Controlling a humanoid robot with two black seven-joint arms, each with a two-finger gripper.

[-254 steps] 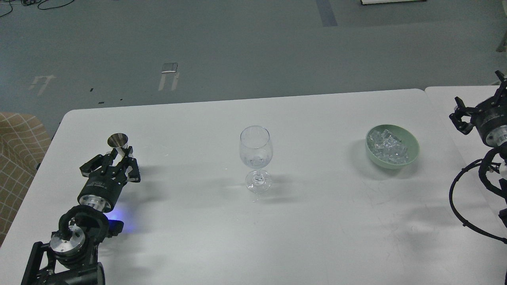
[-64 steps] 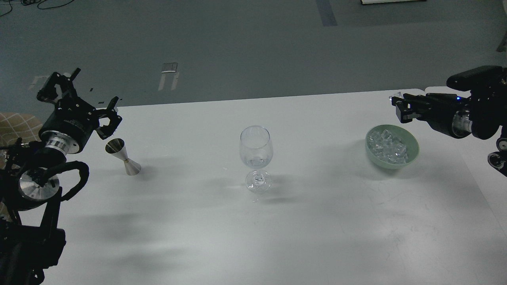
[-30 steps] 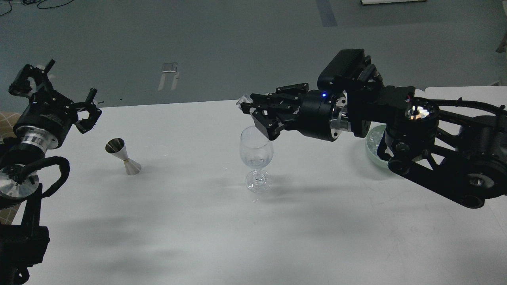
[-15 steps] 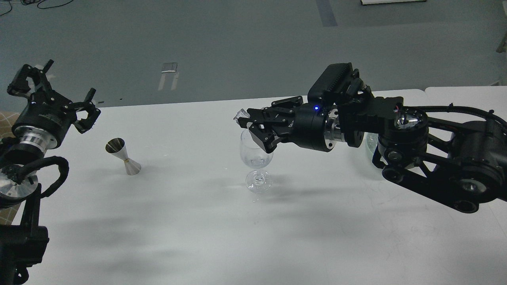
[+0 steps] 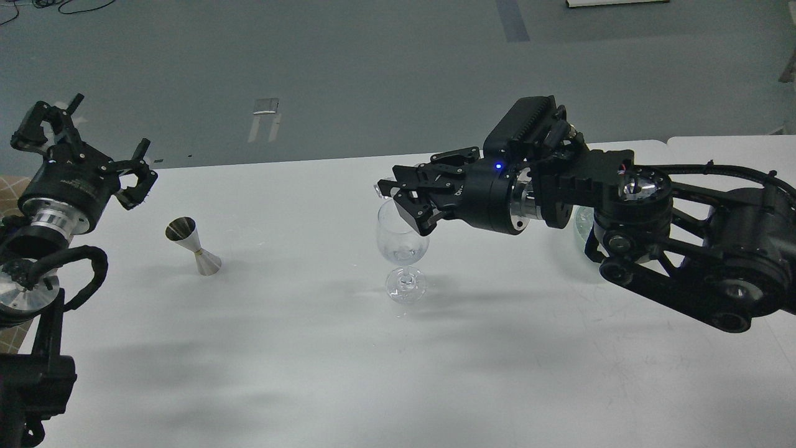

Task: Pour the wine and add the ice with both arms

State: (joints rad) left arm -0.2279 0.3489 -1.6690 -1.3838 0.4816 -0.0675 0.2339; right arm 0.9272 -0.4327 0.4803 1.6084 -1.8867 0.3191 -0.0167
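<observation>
Grey floor (image 5: 373, 68) beyond a white table (image 5: 348, 348), second table (image 5: 727, 149) alongside.

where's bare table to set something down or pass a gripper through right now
Bare patches: the table in front of the wine glass, and between the glass and the jigger. Crowded: over the glass rim, where the right gripper hangs, and the right side, where that arm covers most of the ice bowl.

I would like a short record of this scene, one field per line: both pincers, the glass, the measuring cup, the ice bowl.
left pincer: open, raised at the table's left edge, holding nothing
right pincer: over the rim of the wine glass; whether it holds ice cannot be told
wine glass: upright, table centre
steel jigger: upright, left of the glass
green bowl: mostly hidden behind the right arm
</observation>
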